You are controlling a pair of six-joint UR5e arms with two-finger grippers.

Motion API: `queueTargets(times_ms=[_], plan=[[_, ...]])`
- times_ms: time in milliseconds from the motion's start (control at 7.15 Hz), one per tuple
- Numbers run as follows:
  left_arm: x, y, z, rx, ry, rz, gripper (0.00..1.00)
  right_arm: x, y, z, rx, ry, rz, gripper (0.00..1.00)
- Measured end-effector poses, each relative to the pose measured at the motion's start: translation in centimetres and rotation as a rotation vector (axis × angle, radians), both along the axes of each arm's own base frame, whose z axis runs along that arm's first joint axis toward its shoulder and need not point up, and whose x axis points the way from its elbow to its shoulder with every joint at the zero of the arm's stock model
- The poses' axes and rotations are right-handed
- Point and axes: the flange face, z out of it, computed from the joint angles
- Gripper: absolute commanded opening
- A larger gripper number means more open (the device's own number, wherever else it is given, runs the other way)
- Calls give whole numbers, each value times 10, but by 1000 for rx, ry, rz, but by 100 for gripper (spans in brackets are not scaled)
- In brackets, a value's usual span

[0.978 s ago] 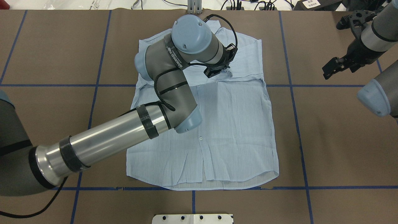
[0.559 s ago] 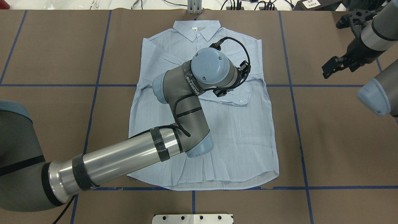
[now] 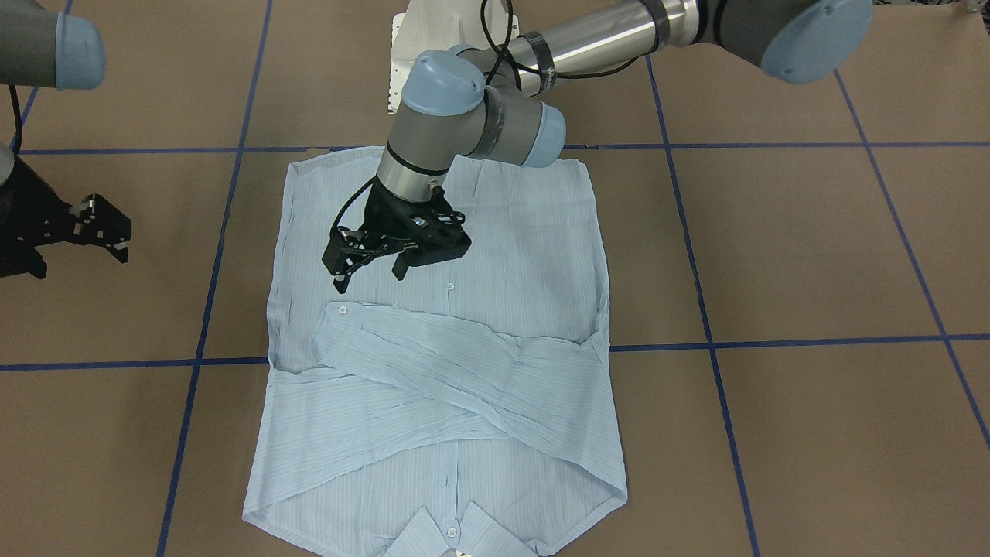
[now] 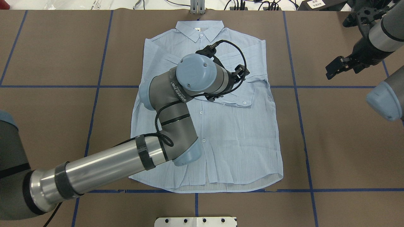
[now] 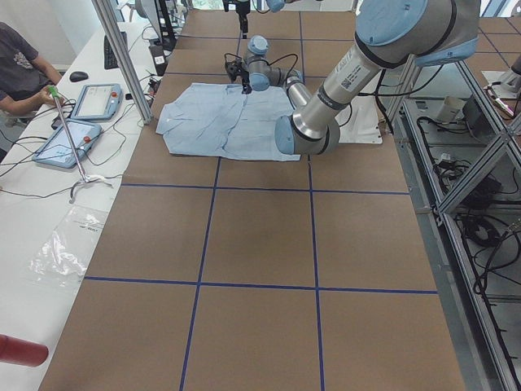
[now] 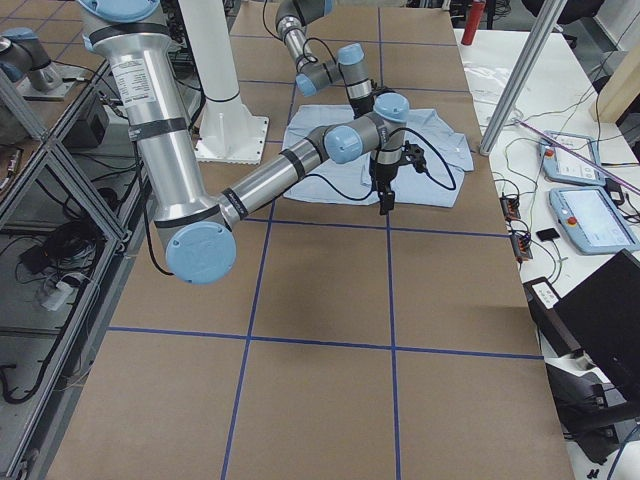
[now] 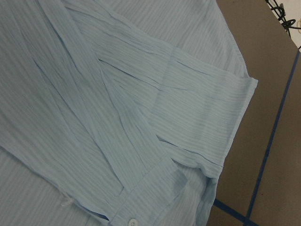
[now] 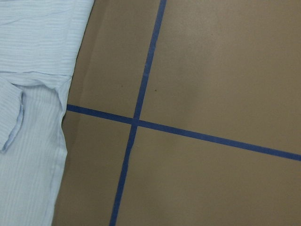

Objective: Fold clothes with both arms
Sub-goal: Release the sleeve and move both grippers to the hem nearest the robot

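The light-blue striped shirt (image 4: 240, 138) lies flat and button-side up on the brown table, collar (image 4: 199, 29) at the far edge. Both sleeves are crossed over its chest, and one cuff (image 3: 340, 317) rests on top. My left gripper (image 3: 369, 277) hangs open and empty just above the shirt's middle, beside that cuff. In the overhead view the wrist mostly hides it. The left wrist view shows creased shirt cloth (image 7: 94, 94) and a strip of table. My right gripper (image 4: 336, 66) is open and off the shirt, over bare table at the far right. Its camera catches the shirt's edge (image 8: 33, 47).
Blue tape lines (image 4: 296, 94) grid the brown table. A white base plate (image 4: 195, 221) sits at the near edge. Cables (image 4: 252, 4) lie beyond the far edge. A person (image 5: 20, 65) sits at a side table with tablets (image 5: 98, 102).
The left gripper carried a sleeve a short way toward the hem, let the cuff go, then drew back slightly to the left. The right arm barely shifted.
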Motion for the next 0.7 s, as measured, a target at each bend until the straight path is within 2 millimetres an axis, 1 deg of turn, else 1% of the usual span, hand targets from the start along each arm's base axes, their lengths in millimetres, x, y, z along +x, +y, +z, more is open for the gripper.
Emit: queueTargets(times_ms=[140,280,419,559,699], plan=[[-32,16,19,49,-58,30,100,-13,14,-12,-12,-26,19,100],[-68,34,36,98,-127,62,100,-30,31,-17,-23,-56,31,100],[-102,52,55,139,-188,92,99,-46,52,-14,-36,-90,47,100],[-135,68,76,172,-241,118,99,-61,74,-7,-57,-128,62,100],[-163,83,90,197,-285,141,99,-77,95,-1,-78,-151,71,100]])
